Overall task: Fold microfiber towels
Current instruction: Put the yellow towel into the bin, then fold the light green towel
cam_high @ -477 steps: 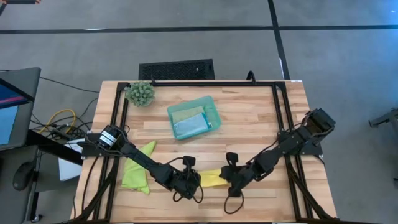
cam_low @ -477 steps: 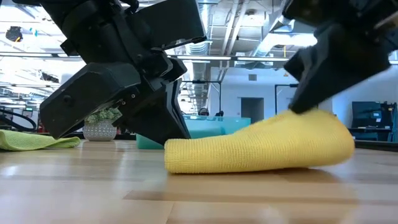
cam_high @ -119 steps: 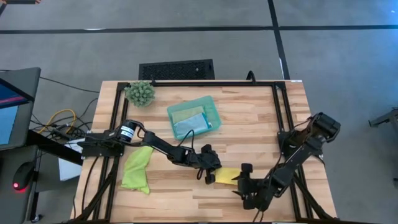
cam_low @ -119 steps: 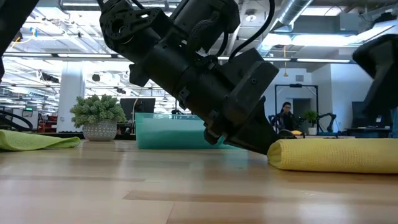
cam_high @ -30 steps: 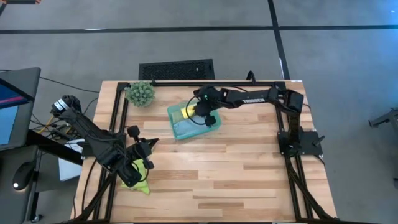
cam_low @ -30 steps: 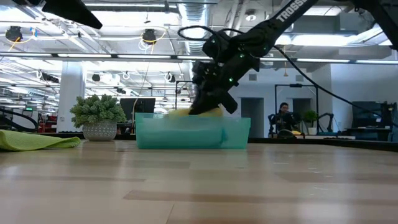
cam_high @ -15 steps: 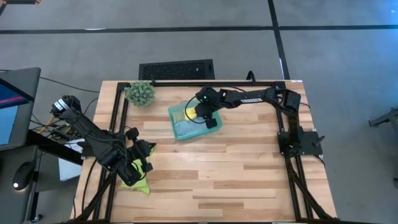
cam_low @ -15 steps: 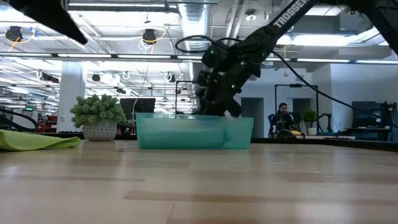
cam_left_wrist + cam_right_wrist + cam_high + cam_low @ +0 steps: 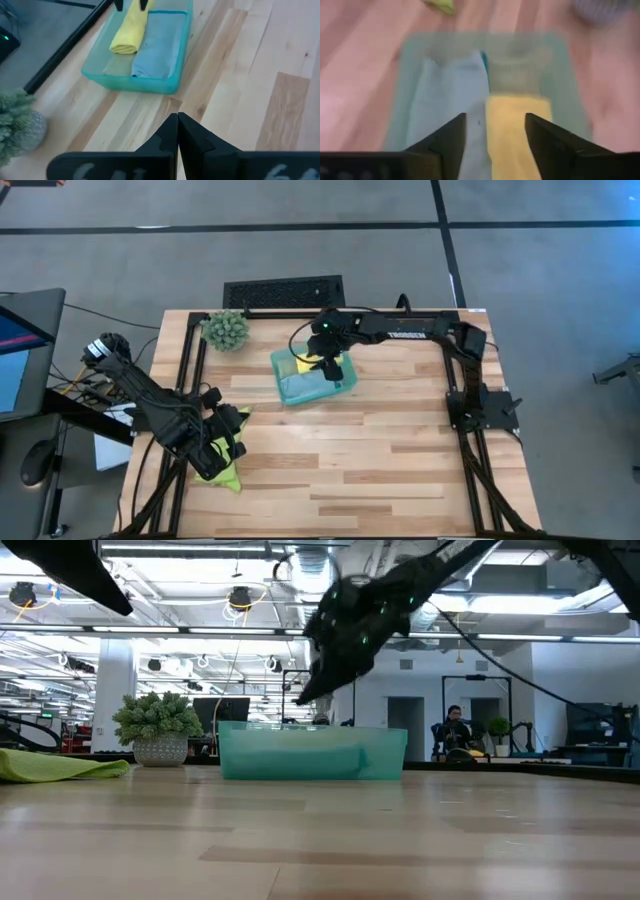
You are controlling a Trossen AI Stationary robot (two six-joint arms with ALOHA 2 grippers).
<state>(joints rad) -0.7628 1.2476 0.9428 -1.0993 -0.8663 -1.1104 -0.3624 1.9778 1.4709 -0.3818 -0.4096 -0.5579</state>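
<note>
A teal tray (image 9: pixel 340 385) holds three folded microfiber towels. The yellow one (image 9: pixel 515 132) lies beside the light blue one (image 9: pixel 452 100) and rests partly on the pale sage one (image 9: pixel 517 75). My right gripper (image 9: pixel 495 131) hangs open just above the tray, over the yellow towel, touching nothing; the low view shows the right gripper (image 9: pixel 305 695) clear of the rim. A lime green towel (image 9: pixel 228 476) lies crumpled on the table at the near left. My left gripper (image 9: pixel 177 127) is shut above that towel and holds nothing.
A spiky green plant ball (image 9: pixel 226 329) in a pot stands at the far left corner. A black frame (image 9: pixel 190 370) runs along the table's left, far and right sides. Bare wood (image 9: pixel 400 450) spans the middle and near right of the table.
My right gripper has opened and let go of the yellow towel, then risen above the tray while rolling its wrist. The yellow towel now lies in the tray beside the blue one. My left gripper has risen and moved left over the lime green towel.
</note>
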